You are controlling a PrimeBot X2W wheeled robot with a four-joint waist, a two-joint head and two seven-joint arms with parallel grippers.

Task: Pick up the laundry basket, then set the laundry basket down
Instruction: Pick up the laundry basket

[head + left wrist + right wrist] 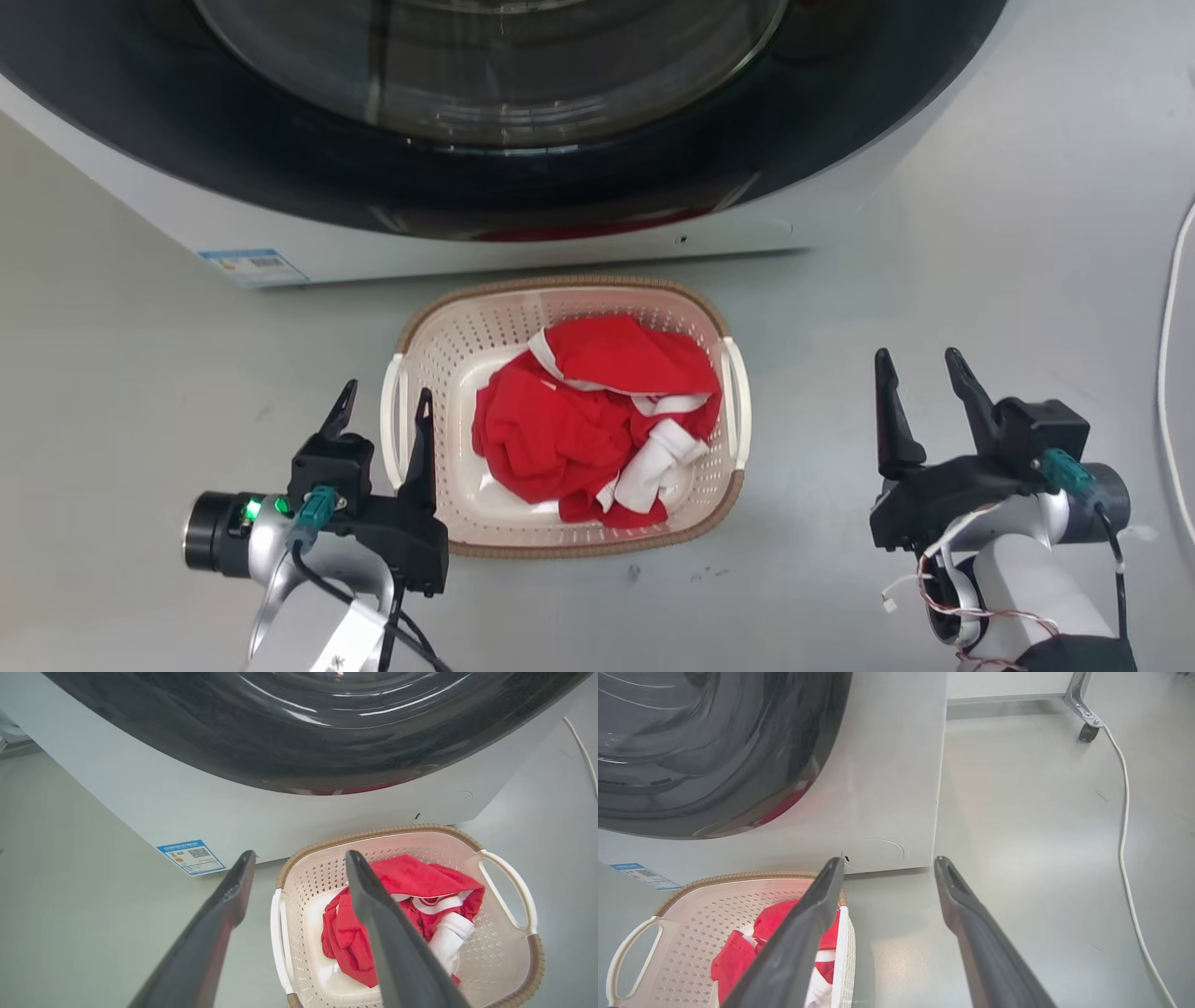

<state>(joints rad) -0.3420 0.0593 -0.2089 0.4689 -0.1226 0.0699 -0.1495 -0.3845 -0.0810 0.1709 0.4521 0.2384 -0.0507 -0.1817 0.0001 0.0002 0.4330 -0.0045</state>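
Observation:
The laundry basket (560,282), cream perforated plastic with a brown woven-look rim, stands on the grey floor in front of the washing machine. Red and white clothes (597,411) lie in it. My left gripper (387,394) is open, one finger outside the basket's left handle (392,420) and the other over the inside wall. The left wrist view shows that handle (278,933) between my left gripper's (299,856) fingers, lower down. Off to the basket's right, my right gripper (918,359) is open and holds nothing, well apart from the right handle (742,401). In the right wrist view the basket (738,877) sits left of my right gripper (888,861).
The washing machine (560,252), white with a large dark round door, stands close behind the basket. A blue label (252,266) is on its lower left. A white cable (1172,373) runs along the floor at far right, near a castor (1085,730).

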